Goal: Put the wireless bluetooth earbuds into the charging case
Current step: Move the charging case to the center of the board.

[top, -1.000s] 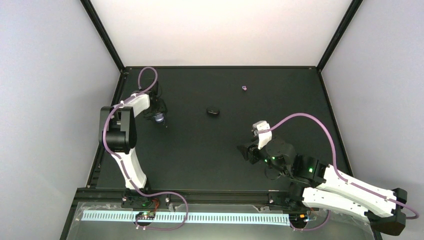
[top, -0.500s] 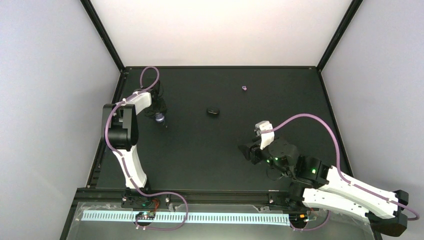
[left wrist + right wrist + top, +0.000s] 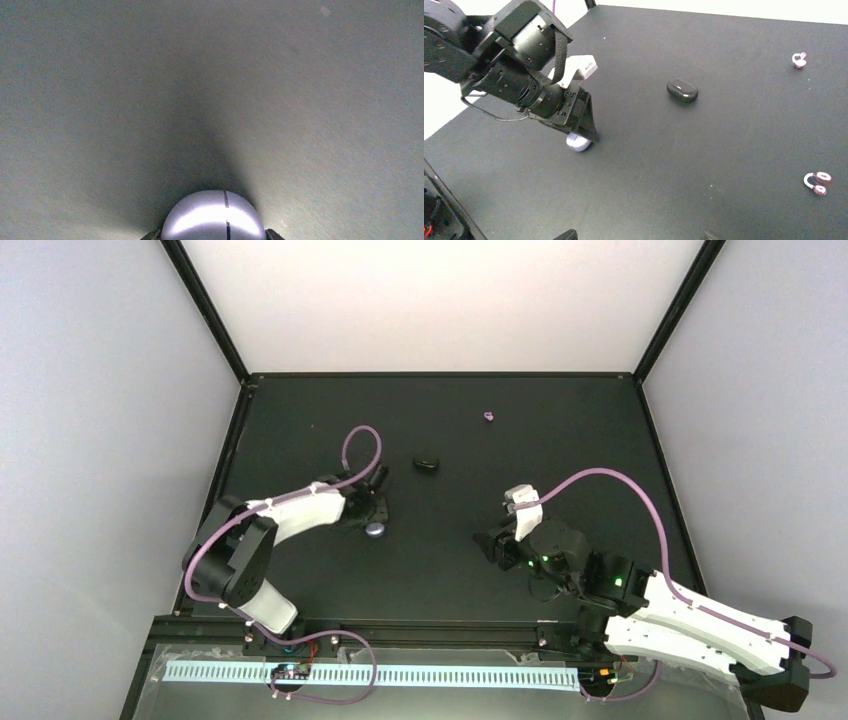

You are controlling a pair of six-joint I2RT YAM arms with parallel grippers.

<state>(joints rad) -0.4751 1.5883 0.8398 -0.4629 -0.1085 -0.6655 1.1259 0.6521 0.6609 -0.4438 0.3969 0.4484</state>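
The charging case, a closed pale lavender pebble with a seam, is gripped in my left gripper, low over the table left of centre. In the left wrist view the case fills the gap between the two finger tips. From above, the case shows under the left gripper. One purple earbud lies far back; it also shows in the right wrist view as the earbud. A second pinkish earbud lies at the right. My right gripper is open and empty, facing the left arm.
A glossy black pebble-shaped thing lies on the black table between the left gripper and the far earbud. Black frame rails edge the table. White walls stand all around.
The left gripper closed on the case at the far left, then swung right and nearer with it toward the table's middle. The right arm has barely moved.
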